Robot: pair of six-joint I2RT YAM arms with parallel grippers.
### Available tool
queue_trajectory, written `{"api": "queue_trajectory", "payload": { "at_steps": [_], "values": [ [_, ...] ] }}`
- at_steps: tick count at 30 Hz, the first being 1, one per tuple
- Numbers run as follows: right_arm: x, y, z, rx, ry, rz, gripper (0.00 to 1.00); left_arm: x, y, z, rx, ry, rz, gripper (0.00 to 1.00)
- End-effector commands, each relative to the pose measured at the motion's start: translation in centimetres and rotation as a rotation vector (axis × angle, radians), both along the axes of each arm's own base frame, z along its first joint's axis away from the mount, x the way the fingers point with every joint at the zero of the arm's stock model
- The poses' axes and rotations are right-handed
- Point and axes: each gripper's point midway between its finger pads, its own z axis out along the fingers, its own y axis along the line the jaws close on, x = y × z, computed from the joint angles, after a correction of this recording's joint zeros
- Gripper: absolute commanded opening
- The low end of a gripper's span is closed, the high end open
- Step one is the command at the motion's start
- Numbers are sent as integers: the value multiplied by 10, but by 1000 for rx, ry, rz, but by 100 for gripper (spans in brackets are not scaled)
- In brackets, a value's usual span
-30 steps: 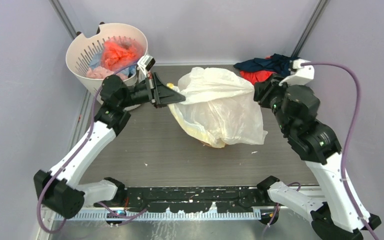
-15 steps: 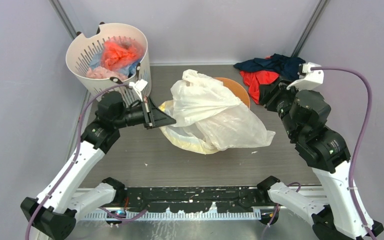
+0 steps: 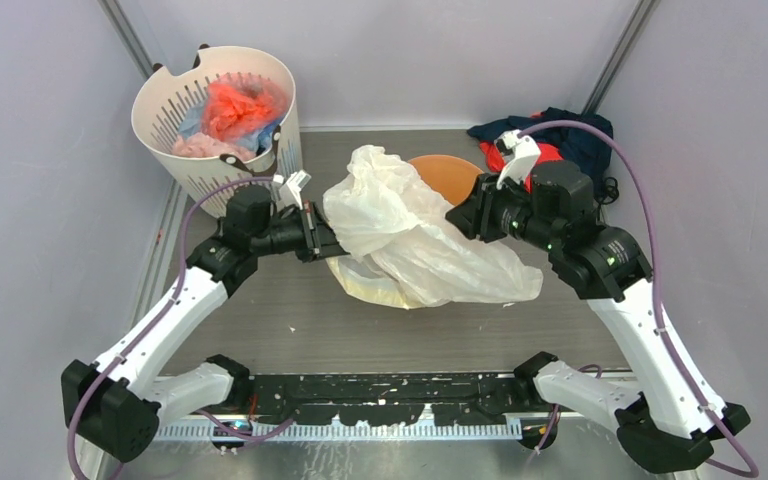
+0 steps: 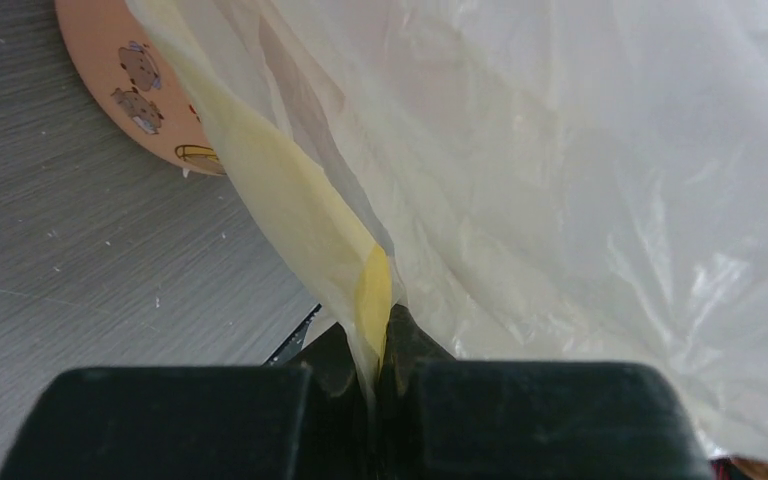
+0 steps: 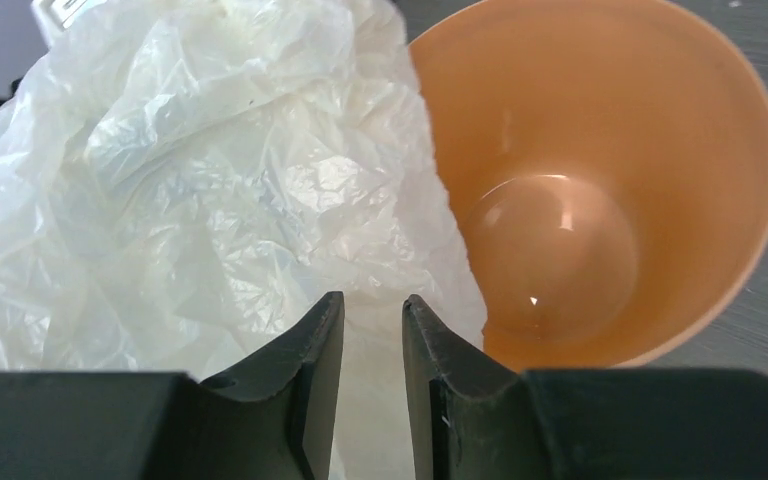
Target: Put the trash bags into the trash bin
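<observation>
The trash bag (image 3: 410, 235), a large wrinkled pale-yellow film, is draped at the table's middle and hides most of the orange trash bin (image 3: 448, 172) behind it. My left gripper (image 3: 332, 247) is shut on the bag's left edge; in the left wrist view a yellow fold of the bag (image 4: 580, 180) runs down between the closed fingers of that gripper (image 4: 372, 335), with the bin's printed side (image 4: 120, 80) at the upper left. My right gripper (image 3: 457, 218) is at the bag's right side. In the right wrist view this gripper (image 5: 373, 305) is narrowly open over the film (image 5: 210, 180), beside the bin's empty mouth (image 5: 680, 150).
A white slotted basket (image 3: 218, 110) holding red, pink and blue bundles stands at the back left. A red and navy cloth heap (image 3: 560, 135) lies at the back right, just behind my right arm. Walls close in the table on both sides.
My right arm swung left to the bag's right side, and its jaws narrowed. My left gripper came down, still holding the bag. The bag now covers less of the bin than at first.
</observation>
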Motion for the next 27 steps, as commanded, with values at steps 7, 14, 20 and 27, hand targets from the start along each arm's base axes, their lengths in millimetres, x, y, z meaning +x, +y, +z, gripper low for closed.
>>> {"api": "queue_trajectory", "payload": {
  "at_steps": [7, 14, 20, 27],
  "values": [
    [-67, 28, 7, 46, -20, 402, 37, 22, -3, 14, 19, -131, 6, 3],
    [-80, 34, 1, 59, 26, 475, 50, 31, -5, 20, 24, -162, 4, 3],
    [-71, 34, -6, 19, 44, 446, 51, 40, -11, 36, 5, -202, -1, 3],
    [-62, 41, -11, -29, 43, 428, 51, 47, -16, 47, -14, -223, -10, 3]
  ]
}}
